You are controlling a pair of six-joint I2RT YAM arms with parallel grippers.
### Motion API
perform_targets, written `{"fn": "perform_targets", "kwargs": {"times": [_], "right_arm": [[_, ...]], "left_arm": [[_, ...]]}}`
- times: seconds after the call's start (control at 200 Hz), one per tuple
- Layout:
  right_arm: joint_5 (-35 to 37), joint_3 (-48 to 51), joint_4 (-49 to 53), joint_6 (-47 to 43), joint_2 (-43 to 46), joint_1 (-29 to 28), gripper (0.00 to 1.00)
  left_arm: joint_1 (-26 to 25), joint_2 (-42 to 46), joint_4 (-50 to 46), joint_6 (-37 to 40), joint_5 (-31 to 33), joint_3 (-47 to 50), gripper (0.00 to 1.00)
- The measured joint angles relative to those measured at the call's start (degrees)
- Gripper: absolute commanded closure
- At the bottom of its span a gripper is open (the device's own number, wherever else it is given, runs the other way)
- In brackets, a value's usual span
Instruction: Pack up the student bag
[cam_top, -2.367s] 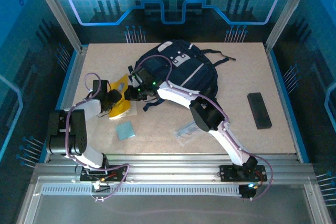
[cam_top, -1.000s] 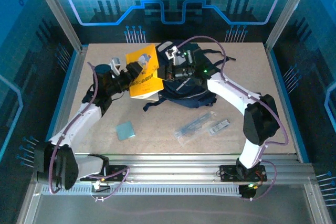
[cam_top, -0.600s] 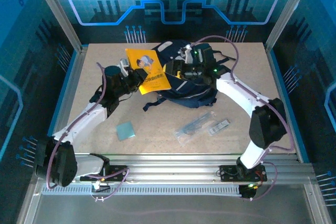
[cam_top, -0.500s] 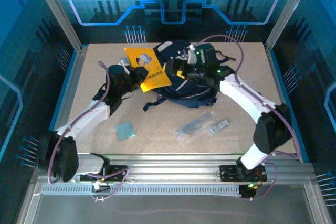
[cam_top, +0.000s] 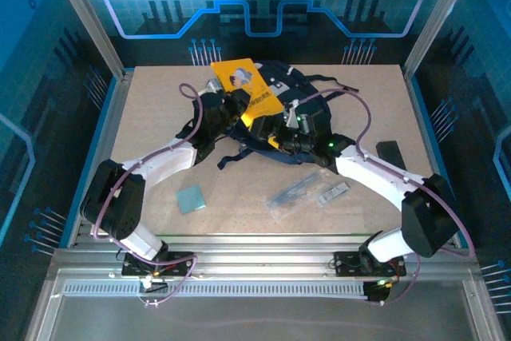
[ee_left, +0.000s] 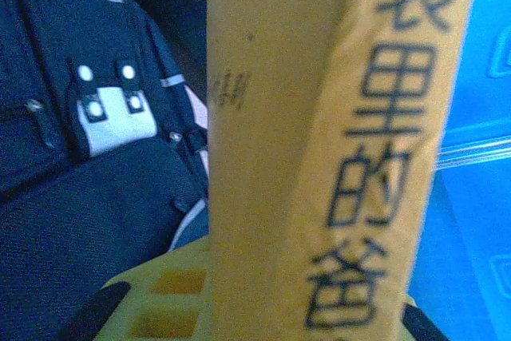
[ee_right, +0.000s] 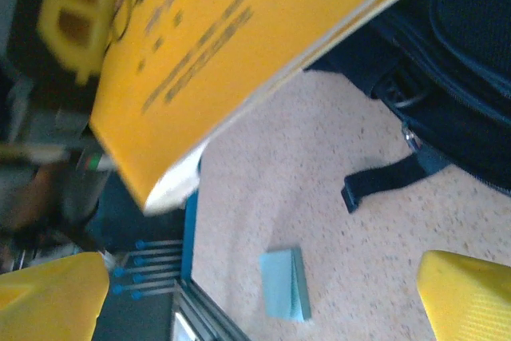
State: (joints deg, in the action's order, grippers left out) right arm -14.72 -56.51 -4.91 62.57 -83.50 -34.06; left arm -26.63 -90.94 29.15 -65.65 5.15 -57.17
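Two arms meet at the bag [cam_top: 297,85], far-centre on the table [cam_top: 160,165]. Left gripper [cam_top: 235,104] clenches the book [cam_top: 249,87] above it. Right gripper [cam_top: 278,135], jaws wide apart, is about to take the book over from the left.

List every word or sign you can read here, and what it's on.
"袋里的爸": on the yellow book, running down its cover in the left wrist view, end characters cropped.
Smaller dark print on that cover, right wrist view: too blurred to read.
The white-grey patch on the student bag: no legible lettering.
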Motion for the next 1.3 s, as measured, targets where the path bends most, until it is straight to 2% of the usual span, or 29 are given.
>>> {"fn": "perform_targets", "kwargs": {"times": [0.105, 0.24, 0.365, 0.475, 0.525, 0.575, 0.605, 0.64, 0.755, 0.78, 0.955, 1.16, 1.301], "right_arm": [[2.0, 0.6, -6.7, 2.5, -1.5, 0.1, 0.0], [2.5, 0.7, -13.3, 3.9, -3.1, 0.4, 0.09], [3.4, 0.8, -19.3, 5.6, -5.0, 1.3, 0.37], [4.8, 1.5, -22.6, 7.4, -5.2, 2.5, 0.53], [5.2, 1.8, -23.4, 7.2, -5.4, 2.6, 0.64], [5.4, 2.0, -24.5, 8.1, -5.5, 2.6, 0.82], [5.6, 2.0, -25.4, 8.2, -5.6, 2.7, 0.93], [5.7, 2.0, -27.0, 8.6, -5.7, 3.0, 1.0], [5.2, 2.3, -27.8, 8.2, -5.9, 4.1, 1.0], [5.2, 2.4, -27.7, 8.1, -5.9, 4.3, 1.0], [4.1, 5.5, -24.0, 5.0, -2.3, 8.5, 1.0], [6.9, 6.2, -4.0, -7.5, 14.2, 18.9, 1.0], [6.8, 6.2, 7.9, -14.7, 22.7, 29.4, 1.0]], "left_arm": [[-1.6, 0.1, 0.7, -1.2, 1.6, 0.0, 0.83], [-2.5, 0.4, 0.9, -3.1, 3.7, 0.0, 0.83], [-2.6, 1.1, 1.0, -4.0, 4.7, 0.7, 0.82], [-3.2, 1.7, 0.8, -4.9, 5.3, 1.5, 0.82], [-3.2, 1.9, 0.8, -5.0, 5.4, 1.5, 0.81], [-3.2, 2.1, 0.7, -5.0, 5.6, 1.5, 0.75], [-3.2, 2.1, 0.7, -5.1, 5.5, 1.6, 0.68], [-3.3, 2.1, 0.7, -5.4, 5.3, 1.7, 0.53], [-3.4, 2.2, 0.8, -5.1, 4.9, 1.7, 0.19], [-3.5, 2.2, 0.7, -5.0, 4.6, 1.6, 0.16], [-3.5, 2.0, -6.8, 1.1, 1.9, -2.6, 0.15], [-3.7, -2.4, -17.3, 13.0, -2.5, -14.3, 0.17], [-4.8, -8.4, -25.4, 22.1, -5.6, -23.6, 0.18]]}}
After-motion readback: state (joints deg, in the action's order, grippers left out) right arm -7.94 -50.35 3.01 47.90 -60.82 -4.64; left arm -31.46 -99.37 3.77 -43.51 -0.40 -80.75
